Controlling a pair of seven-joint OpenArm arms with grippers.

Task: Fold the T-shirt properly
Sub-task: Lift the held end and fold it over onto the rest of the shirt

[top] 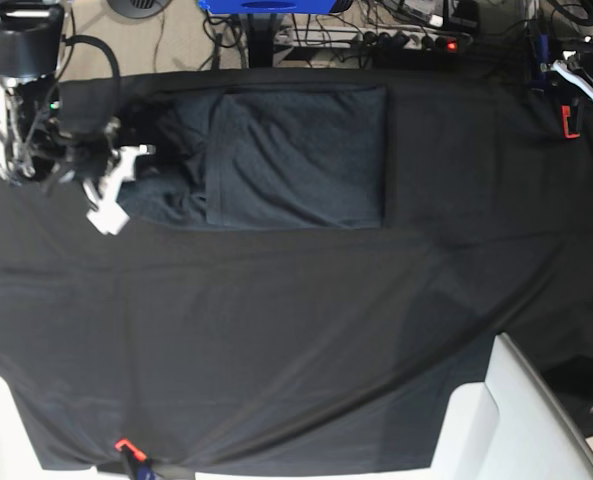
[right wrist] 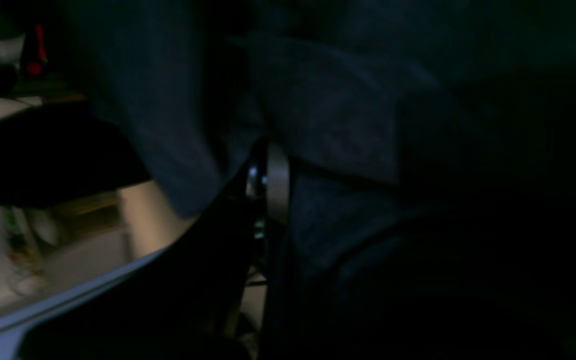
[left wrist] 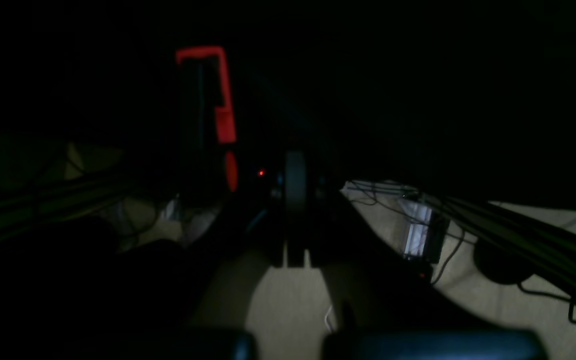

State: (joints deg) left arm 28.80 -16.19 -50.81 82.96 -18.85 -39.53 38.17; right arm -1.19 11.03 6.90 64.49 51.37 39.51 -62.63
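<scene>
T-shirt (top: 296,155) plain, no readable print; right hand (top: 126,170) pinching edge.

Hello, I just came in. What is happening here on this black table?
A two-armed robot is folding a dark grey T-shirt on a table under black cloth. The shirt lies at the far side, already folded into a long rectangle. The right gripper is at the shirt's bunched end and is shut on the fabric there. The left gripper is shut, off at the table's edge, and holds nothing.
</scene>
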